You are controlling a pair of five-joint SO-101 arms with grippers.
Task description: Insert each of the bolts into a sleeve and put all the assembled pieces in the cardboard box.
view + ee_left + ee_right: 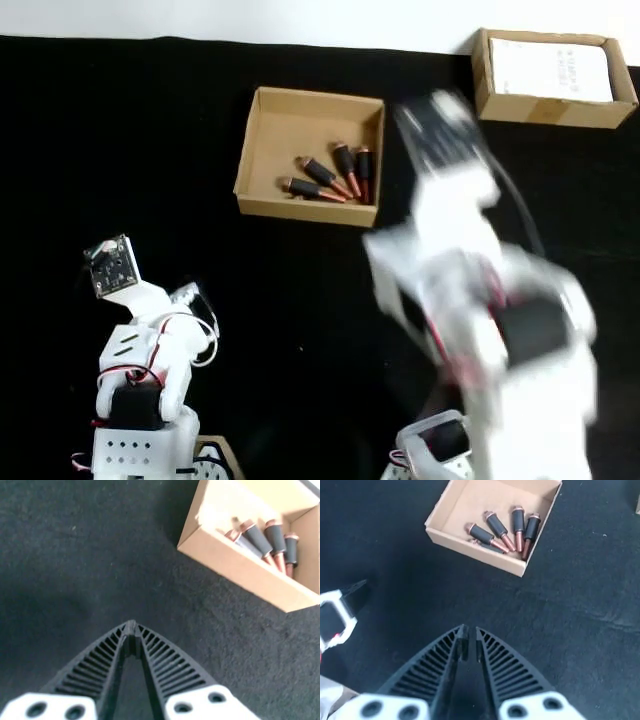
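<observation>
On the high view I see the cardboard box (285, 130) in the upper middle of the frame on the black table (120, 150). Five assembled pieces (322, 174) lie in its right half, and a second box (545, 108) sits at upper right. On the left wrist view, the left gripper (131, 630) has its fingers pressed together, holding nothing. On the right wrist view, the right gripper (469, 634) has only a thin slit between its tips and holds nothing.

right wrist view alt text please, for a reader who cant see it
Five assembled pieces, copper bolts in black sleeves, lie in an open cardboard box on a black table. Nearer the camera, the right gripper hangs over the table, its fingers nearly together and holding nothing.
</observation>
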